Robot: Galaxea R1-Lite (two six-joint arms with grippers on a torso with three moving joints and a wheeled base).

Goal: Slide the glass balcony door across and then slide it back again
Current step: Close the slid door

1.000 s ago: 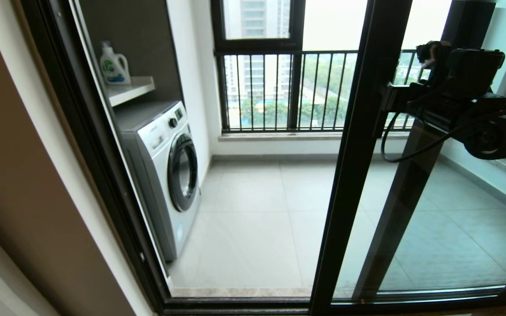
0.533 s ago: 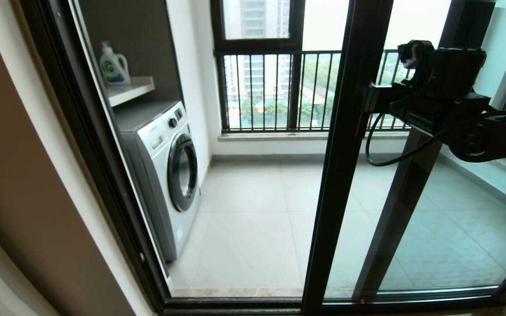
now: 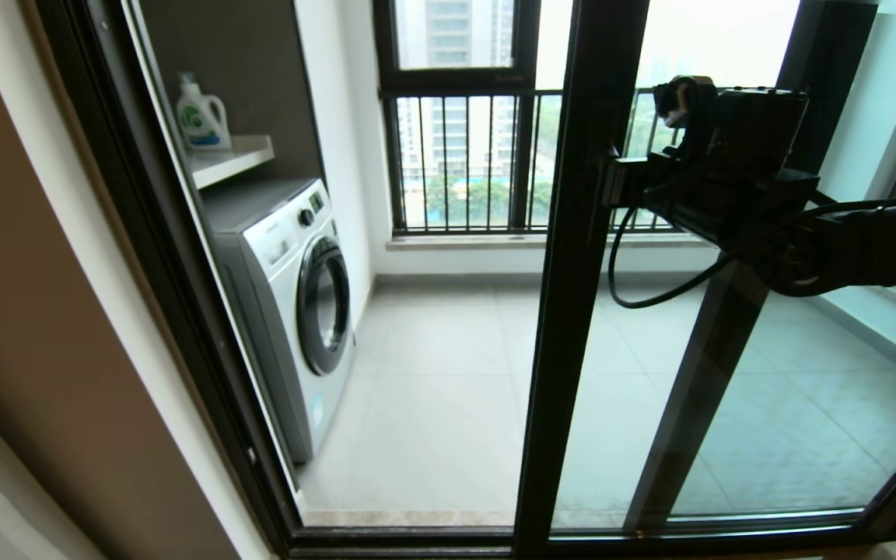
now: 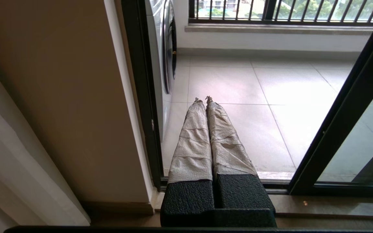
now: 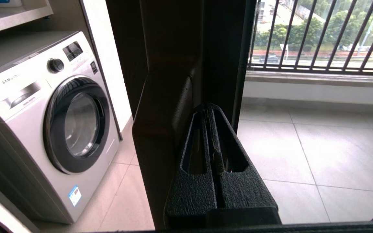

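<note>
The glass balcony door [image 3: 572, 272] stands partway across the opening, its black upright near the middle of the head view. My right gripper [image 3: 611, 180] is shut with nothing between its fingers. Its tips [image 5: 206, 108] press against the upright [image 5: 173, 38], right beside the small black handle [image 5: 163, 129] on the glass side. My left gripper [image 4: 204, 98] is shut and empty. It is held level in front of the opening, pointing forward toward the balcony, and is out of the head view.
A washing machine [image 3: 292, 303] stands on the left of the balcony under a shelf with a detergent bottle [image 3: 201, 117]. The fixed door frame [image 3: 183, 311] borders the opening on the left. Behind the door are a second black-framed panel [image 3: 701, 389] and the black-railed window [image 3: 479, 163].
The door's upright has slid steadily to the left, narrowing the opening, and my right arm has moved left with it. The left arm is still.
</note>
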